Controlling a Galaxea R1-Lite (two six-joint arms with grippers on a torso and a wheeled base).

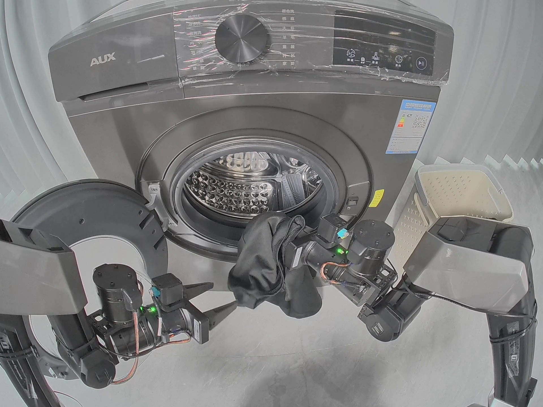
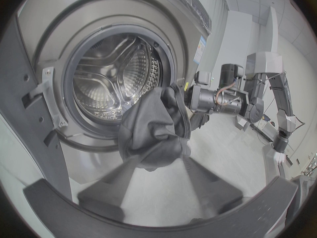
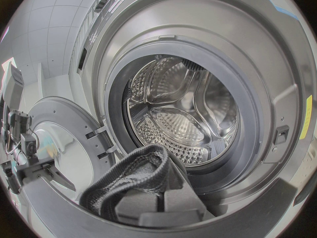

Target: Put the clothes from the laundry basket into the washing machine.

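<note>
Your right gripper (image 3: pixel 161 199) is clenched on a black, crumpled cloth garment (image 1: pixel 271 267), with a ribbed edge of the fabric bunched over its fingers. The garment hangs in the air just in front of the lower lip of the round opening of the grey front-loading washing machine (image 1: pixel 249 114). Its top overlaps the door seal, and the rest sags below, outside the perforated steel drum (image 1: pixel 249 185). Your left gripper (image 1: pixel 223 295) sits low and to the left of the garment, fingers spread and holding nothing. Its nearer fingertip is close to the cloth's lower edge, but you cannot tell whether they touch. The round grey machine door (image 1: pixel 85 216) stands swung wide on the left. The cream perforated plastic laundry basket (image 1: pixel 464 190) stands on the floor to the right of the machine, behind your right arm.
</note>
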